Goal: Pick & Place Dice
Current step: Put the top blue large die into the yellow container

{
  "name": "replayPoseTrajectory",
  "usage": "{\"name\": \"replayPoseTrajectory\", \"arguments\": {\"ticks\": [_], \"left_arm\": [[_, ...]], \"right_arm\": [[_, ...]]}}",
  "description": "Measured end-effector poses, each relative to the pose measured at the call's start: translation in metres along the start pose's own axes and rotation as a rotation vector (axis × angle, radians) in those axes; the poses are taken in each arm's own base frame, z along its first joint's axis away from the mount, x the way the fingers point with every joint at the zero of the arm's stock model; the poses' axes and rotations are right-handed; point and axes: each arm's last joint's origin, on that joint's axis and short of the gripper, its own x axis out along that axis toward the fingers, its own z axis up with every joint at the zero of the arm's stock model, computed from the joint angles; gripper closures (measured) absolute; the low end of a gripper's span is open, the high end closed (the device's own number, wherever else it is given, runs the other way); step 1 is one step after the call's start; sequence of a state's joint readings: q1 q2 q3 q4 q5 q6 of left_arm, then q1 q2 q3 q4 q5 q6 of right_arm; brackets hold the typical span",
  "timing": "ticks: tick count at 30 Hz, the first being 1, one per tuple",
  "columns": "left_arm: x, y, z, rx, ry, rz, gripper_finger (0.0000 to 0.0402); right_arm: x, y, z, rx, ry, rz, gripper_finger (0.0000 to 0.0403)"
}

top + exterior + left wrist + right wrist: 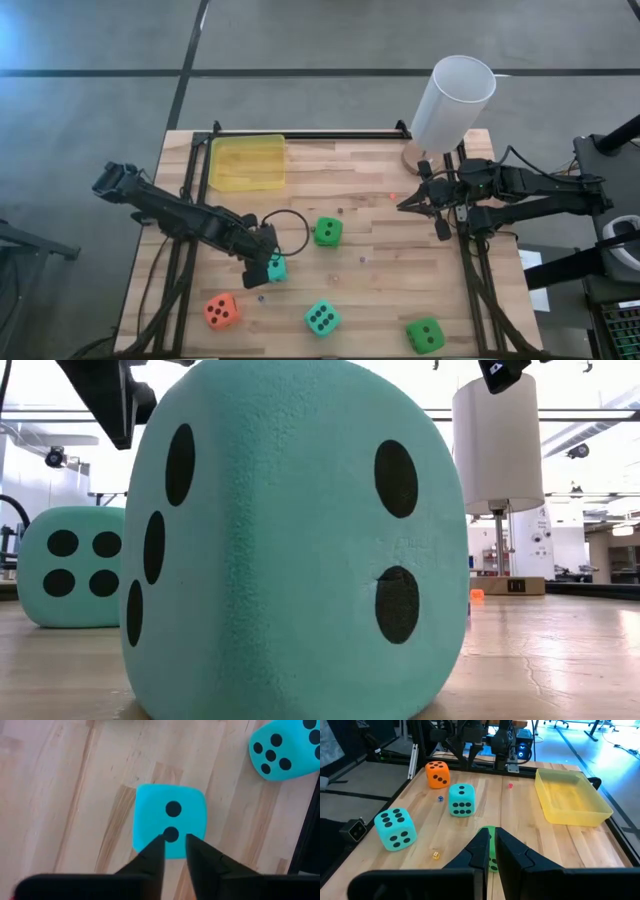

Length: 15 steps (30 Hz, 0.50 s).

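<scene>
Five dice lie on the wooden table: a teal one [277, 268] [170, 820], a second teal one [321, 318] [290, 540] near the front edge, a green one [327, 231], another green one [425, 335] and an orange one [221, 311]. My left gripper [175, 845] points down over the first teal die, two pips up, its fingers a little apart. In the low view it hangs clear above that die [70, 565]. My right gripper [405, 203] waits at the table's right, raised and shut, with nothing in it.
A translucent yellow tray [247, 162] lies at the far left of the table. A tall white cylinder [452, 100] stands on a wooden base at the far right. A black cable loop [288, 228] lies beside the left gripper. Tiny dice [435, 855] dot the boards.
</scene>
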<state>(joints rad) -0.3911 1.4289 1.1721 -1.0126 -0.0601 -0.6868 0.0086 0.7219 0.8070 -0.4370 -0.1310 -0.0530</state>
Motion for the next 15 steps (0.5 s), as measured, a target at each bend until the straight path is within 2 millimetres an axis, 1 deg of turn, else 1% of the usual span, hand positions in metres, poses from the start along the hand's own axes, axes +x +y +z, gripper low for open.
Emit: {"name": "replayPoseTrajectory", "arguments": {"ticks": [2, 9, 15], "left_arm": [[0.003, -0.002, 0.001, 0.015, 0.003, 0.001, 0.0272], [0.025, -0.014, 0.0, 0.09, 0.055, 0.032, 0.0157], [0.032, -0.018, 0.001, 0.068, 0.06, 0.025, 0.0069]], "right_arm": [[0.0, 0.0, 0.0, 0.0, 0.0, 0.0, 0.0374], [0.0, 0.0, 0.0, 0.0, 0.0, 0.0, 0.0374], [0.0, 0.0, 0.0, 0.0, 0.0, 0.0, 0.0374]]}}
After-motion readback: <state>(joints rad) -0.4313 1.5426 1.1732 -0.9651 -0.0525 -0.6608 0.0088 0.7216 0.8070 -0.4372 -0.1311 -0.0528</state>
